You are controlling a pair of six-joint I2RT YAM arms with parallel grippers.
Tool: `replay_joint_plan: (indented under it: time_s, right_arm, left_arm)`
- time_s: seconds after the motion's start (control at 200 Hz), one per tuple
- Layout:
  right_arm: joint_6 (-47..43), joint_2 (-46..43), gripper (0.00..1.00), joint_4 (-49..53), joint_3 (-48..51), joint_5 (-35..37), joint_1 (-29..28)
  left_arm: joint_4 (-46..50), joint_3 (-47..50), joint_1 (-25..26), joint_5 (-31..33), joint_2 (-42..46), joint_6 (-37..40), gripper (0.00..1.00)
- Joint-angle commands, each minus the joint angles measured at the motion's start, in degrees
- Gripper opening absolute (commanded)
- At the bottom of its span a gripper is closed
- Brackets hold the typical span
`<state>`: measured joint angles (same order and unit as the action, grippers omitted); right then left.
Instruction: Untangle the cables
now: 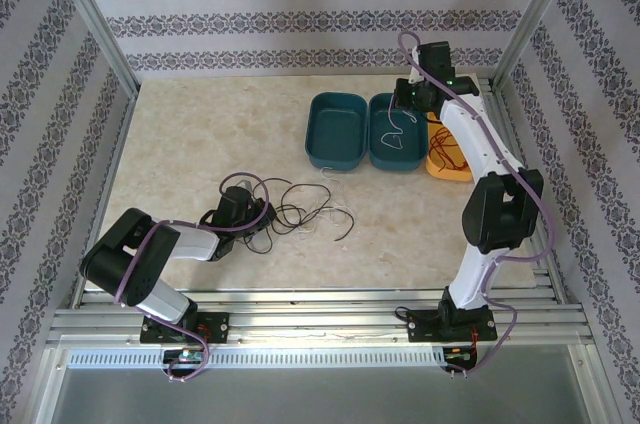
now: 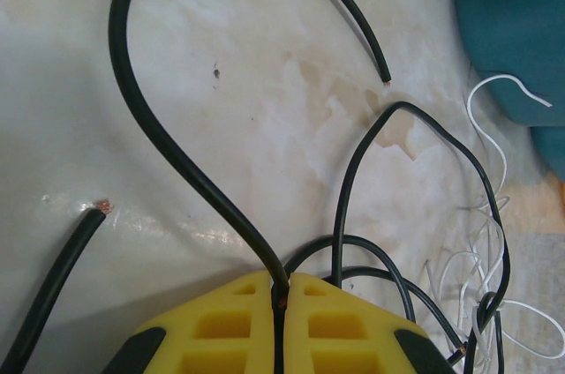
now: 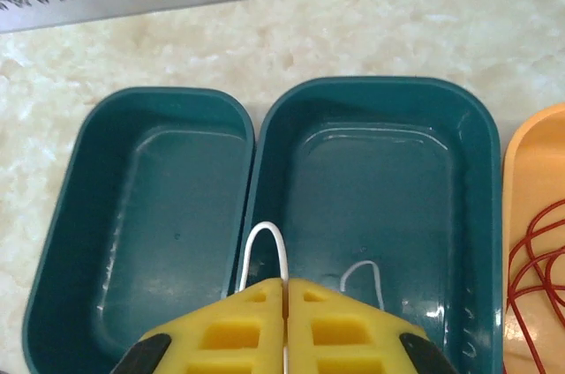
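Note:
A loose tangle of black cables (image 1: 292, 206) lies on the marble table with thin white cables (image 2: 493, 242) mixed in at its right side. My left gripper (image 2: 284, 282) is shut on one thick black cable (image 2: 159, 138), which arcs up and away from the jaws; the same gripper (image 1: 262, 217) sits at the tangle's left edge. My right gripper (image 3: 285, 284) is shut on a white cable (image 3: 265, 233) that loops out over the right teal tray (image 3: 477, 153). This right gripper (image 1: 404, 112) hangs above that tray, the white cable (image 1: 396, 134) dangling into it. A red cable (image 3: 540, 259) lies in the orange tray (image 3: 521, 171).
Three trays stand side by side at the back right: a left teal tray (image 1: 312, 134), the right teal tray (image 1: 378, 149) and the orange tray (image 1: 452, 174). Aluminium frame posts and patterned walls bound the table. A cut black cable end (image 2: 88, 215) lies loose near my left gripper.

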<state>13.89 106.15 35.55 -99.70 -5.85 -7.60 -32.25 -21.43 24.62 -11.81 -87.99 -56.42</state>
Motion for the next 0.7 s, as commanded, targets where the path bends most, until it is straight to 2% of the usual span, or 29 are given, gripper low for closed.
replay_joint_plan:
  time_s: [0.0, 0.135, 0.28, 0.355, 0.695]
  right_arm:
    - [1.14, 2.00, 0.10, -1.01, 1.55, 1.56, 0.41]
    - [1.47, 3.66, 0.13, -1.01, 2.47, 1.39, 0.57]
    - [1.75, 3.63, 0.24, -0.81, 3.14, 0.76, 0.61]
    - [1.75, 2.81, 0.26, -0.79, 3.55, 0.65, 0.56]
    - [2.71, -6.92, 0.30, -3.00, 11.80, -1.81, -0.45]
  left_arm:
    - [0.30, 0.56, -0.43, -0.13, 0.47, 0.42, 0.00]
    - [0.79, 0.45, -0.37, -0.05, 0.66, 0.61, 0.00]
    - [1.04, 0.25, -0.39, -0.06, 0.63, 0.64, 0.00]
    - [1.10, 0.25, -0.38, -0.05, 0.56, 0.70, 0.00]
    - [0.82, 0.69, -0.42, 0.38, 0.39, 0.77, 0.00]
